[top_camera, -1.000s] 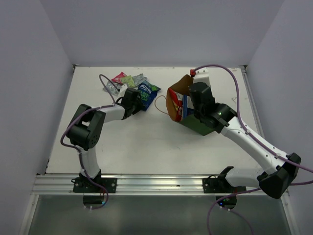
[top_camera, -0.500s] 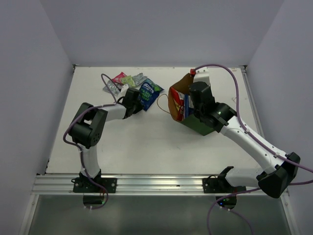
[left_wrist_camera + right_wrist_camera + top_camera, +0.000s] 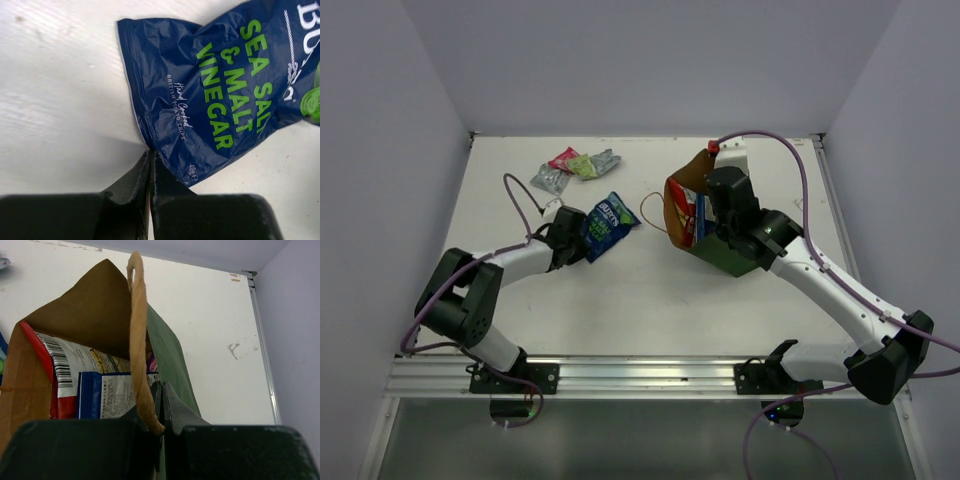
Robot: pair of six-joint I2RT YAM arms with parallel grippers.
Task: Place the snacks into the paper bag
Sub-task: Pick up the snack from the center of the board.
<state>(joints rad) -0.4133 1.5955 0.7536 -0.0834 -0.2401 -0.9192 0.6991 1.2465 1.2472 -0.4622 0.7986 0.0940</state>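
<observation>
- while the left fingers are pinched shut on the crimped bottom edge of the dark blue foil crisp packet with green "sea salt & malt vinegar" lettering, that packet sits over the white tabletop between the left arm and the bag, apart from the bag's mouth; whether it rests on the surface or hangs just above it i cannot tell
- the boxy dark green paper bag with brown kraft lining lies tipped, mouth facing left; the right fingers are closed narrow on one green side wall, with a thin tan loop handle running down just beside them; whether the handle is inside the pinch i cannot tell
- a large white-red-yellow chip bag and a blue-white packet already fill much of the opening
- a cluster of small pink, green and silver-grey foil packets waits at the far left
- likely trouble: the hold is only on a thin seam, so the slick foil could slide out mid-carry
- the free end may droop and catch the bag's rim, or the second tan loop lying in front of the mouth
- with the opening crowded, a shallow push could leave the packet half out, or shove the bag against the right fingers' narrow hold and fold the wall
</observation>
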